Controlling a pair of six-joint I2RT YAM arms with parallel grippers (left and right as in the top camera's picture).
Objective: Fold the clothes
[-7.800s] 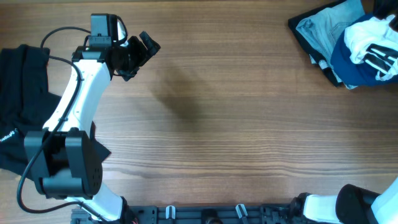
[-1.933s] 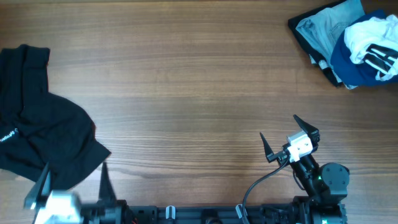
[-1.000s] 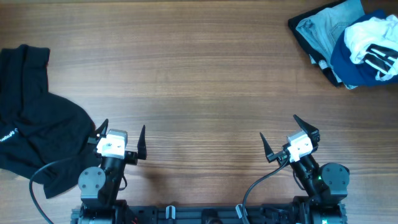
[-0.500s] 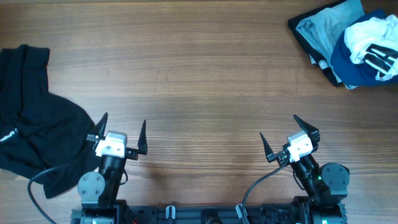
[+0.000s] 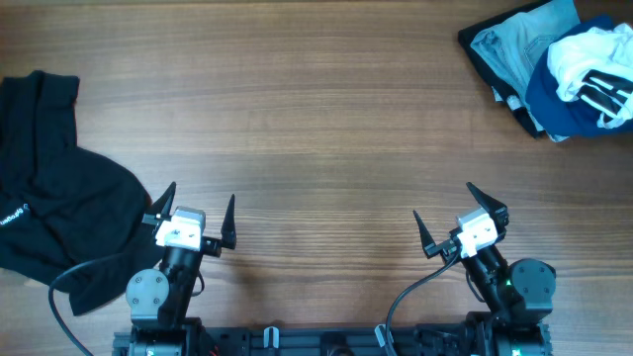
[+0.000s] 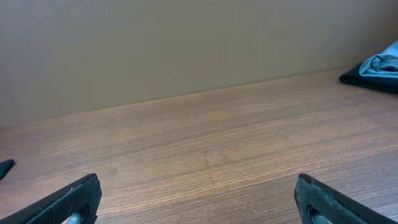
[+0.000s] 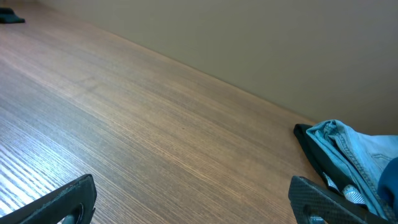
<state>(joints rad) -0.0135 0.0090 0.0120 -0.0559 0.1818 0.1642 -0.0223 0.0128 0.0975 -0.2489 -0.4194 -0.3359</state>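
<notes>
A crumpled black garment [image 5: 59, 198] lies at the table's left edge. A heap of clothes sits in the far right corner: a pale grey-blue piece [image 5: 509, 49], a white one with black marks [image 5: 593, 64] and a dark blue one [image 5: 564, 104]. My left gripper [image 5: 201, 195] is open near the front edge, just right of the black garment, holding nothing. My right gripper [image 5: 443, 201] is open at the front right, far from the heap. The left wrist view shows the left gripper [image 6: 199, 202] over bare wood. The right wrist view shows the right gripper [image 7: 193, 199] and the heap [image 7: 348, 155] ahead.
The wooden table [image 5: 316, 119] stretches between the two lots of clothes. A plain wall [image 6: 186, 43] rises behind its far edge. Both arm bases and cables stand along the front edge.
The left arm has pulled back from the far left of the table to the front edge and is now still. The right arm has come down at the front right, and the clothes have not moved.
</notes>
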